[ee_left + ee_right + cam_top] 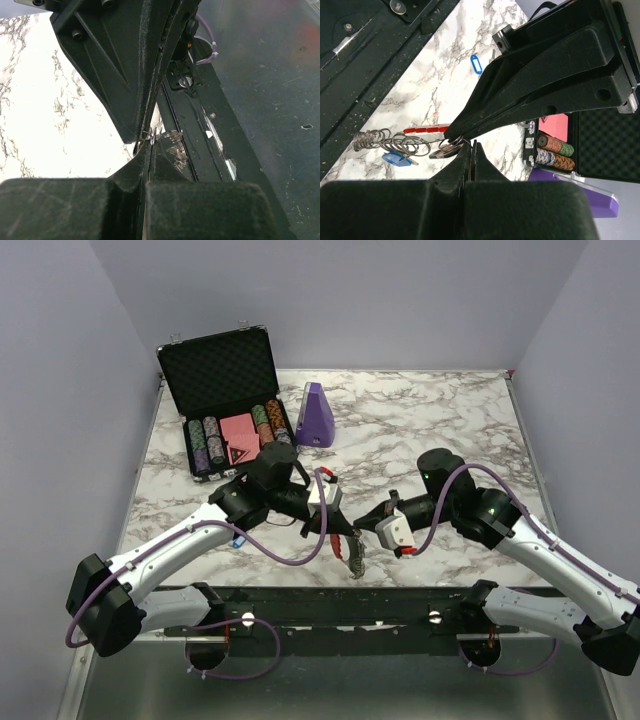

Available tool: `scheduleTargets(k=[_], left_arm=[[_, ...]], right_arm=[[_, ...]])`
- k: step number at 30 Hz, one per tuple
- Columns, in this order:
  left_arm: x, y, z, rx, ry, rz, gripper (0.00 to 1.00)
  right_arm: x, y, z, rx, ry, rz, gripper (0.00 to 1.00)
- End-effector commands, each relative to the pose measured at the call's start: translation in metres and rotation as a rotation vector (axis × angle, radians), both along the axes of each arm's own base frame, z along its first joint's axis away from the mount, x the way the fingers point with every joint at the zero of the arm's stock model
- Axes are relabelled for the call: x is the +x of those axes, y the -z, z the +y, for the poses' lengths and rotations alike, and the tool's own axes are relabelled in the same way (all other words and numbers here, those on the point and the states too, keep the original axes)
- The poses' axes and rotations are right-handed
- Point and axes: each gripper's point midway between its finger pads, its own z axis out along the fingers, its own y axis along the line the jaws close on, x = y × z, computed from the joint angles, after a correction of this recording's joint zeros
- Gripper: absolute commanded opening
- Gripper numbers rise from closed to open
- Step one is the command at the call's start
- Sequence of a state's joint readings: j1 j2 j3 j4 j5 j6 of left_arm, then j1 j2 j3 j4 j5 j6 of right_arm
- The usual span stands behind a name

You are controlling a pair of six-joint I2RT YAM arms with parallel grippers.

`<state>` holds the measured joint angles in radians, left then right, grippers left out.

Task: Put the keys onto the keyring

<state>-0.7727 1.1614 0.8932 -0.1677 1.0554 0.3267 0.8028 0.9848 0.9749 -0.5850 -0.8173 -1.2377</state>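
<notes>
Left gripper [337, 530], fingers pressed together, clamps the keyring [351, 554] over the near edge of the marble table [430, 410], the ring's silvery coils [369, 140] hanging below the fingertips and its red plastic arc [426, 129] just beside them. Facing it tip to tip, the right gripper [365, 524] is likewise closed, pinching what looks like a small dark key [441, 152] amid the wire loops, though the exact hold is hard to make out. A blue-tagged key [395, 159] dangles from those loops. Another blue tag [476, 64] lies apart on the table, near the left arm. Farther back stands a purple wedge-shaped object [317, 415], and beside it at the far left corner an open black case [220, 368] with rows of poker chips [204, 443] and a pink card deck [240, 430].
</notes>
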Motion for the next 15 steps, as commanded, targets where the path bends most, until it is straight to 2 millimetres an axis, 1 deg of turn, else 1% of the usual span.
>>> scheduleTargets(k=[1,7,10,15], left_arm=[[0.0135,-0.015,-0.0048,-0.035,-0.048,-0.091,0.02],[0.0151,-0.0167,-0.003,-0.044,-0.063,-0.094,0.02],[0.0161,-0.0176,-0.002,-0.045,-0.069,-0.093,0.08],[0.0189,-0.0203,-0.0011,-0.055,-0.084,-0.095,0.09]], right_arm=[[-0.0042,-0.0148,0.0046,0.06,-0.022,-0.017,0.0],[-0.0024,-0.0159,0.0044,0.064,-0.01,-0.023,0.0],[-0.0017,-0.0162,0.0045,0.065,-0.005,-0.02,0.0],[-0.0015,-0.0161,0.0048,0.065,-0.003,-0.019,0.0]])
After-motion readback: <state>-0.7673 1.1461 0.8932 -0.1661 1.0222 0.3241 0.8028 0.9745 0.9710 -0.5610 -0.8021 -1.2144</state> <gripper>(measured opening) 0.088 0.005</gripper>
